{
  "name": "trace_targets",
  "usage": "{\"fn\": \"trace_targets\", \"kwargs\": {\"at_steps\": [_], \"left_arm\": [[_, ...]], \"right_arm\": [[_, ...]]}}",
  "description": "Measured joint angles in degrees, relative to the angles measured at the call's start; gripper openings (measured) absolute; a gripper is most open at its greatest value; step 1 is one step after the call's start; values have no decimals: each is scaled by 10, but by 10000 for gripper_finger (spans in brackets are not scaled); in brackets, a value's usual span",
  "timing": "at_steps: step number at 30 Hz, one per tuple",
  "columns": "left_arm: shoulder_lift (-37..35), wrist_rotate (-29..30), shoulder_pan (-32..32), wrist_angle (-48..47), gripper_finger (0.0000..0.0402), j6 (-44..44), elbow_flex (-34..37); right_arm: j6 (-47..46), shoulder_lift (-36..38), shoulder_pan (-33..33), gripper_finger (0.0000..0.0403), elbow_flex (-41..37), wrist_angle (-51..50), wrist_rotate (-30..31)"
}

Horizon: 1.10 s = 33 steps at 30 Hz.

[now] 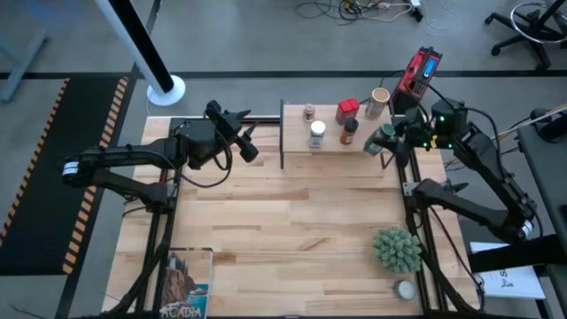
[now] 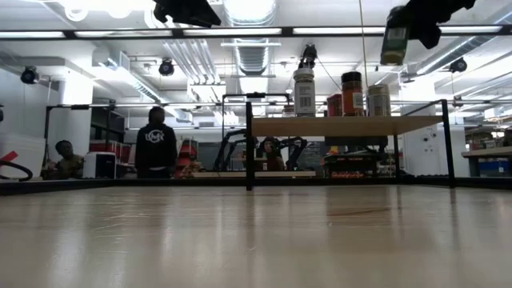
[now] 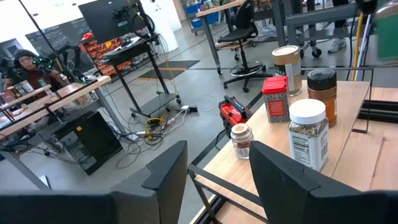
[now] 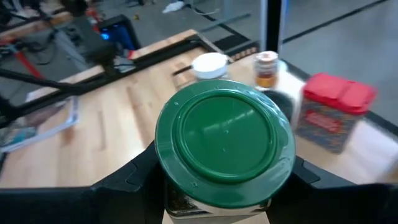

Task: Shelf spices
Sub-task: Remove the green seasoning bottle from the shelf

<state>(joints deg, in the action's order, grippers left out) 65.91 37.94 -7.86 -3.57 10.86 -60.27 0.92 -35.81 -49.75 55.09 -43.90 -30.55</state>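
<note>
My right gripper [image 4: 217, 180] pinches the green-lidded jar [image 4: 224, 140] by its sides, held high above the right end of the shelf [image 1: 297, 146]. Five spices already stand there: white-lidded jar [image 1: 316, 133], red tin [image 1: 346, 111], black-lidded jar [image 1: 350, 131], tan cylinder [image 1: 378, 101], small jar [image 1: 309, 112]. I judge placement is in hand; next, lower into clear space and release. My left gripper [image 1: 241, 133] waits spread beside the shelf's left panel.

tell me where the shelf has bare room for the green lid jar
The shelf is bare at its front right corner and left end. The middle is crowded: white lid jar, red tin, black lid jar. The right pincer holds the green lid jar.
</note>
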Motion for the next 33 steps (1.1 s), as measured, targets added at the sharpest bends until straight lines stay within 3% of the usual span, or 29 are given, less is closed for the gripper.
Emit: {"fn": "trace_targets", "kwargs": {"at_steps": [9, 16, 33], "left_arm": [[0, 0, 0, 0, 172, -9, 0], [0, 0, 0, -10, 170, -20, 0], [0, -1, 0, -31, 169, -37, 0]], "right_arm": [[-43, 19, 85, 178, -40, 22, 5], [-74, 14, 168, 178, -114, 104, 36], [-89, -141, 418, 178, -165, 237, 209]]}}
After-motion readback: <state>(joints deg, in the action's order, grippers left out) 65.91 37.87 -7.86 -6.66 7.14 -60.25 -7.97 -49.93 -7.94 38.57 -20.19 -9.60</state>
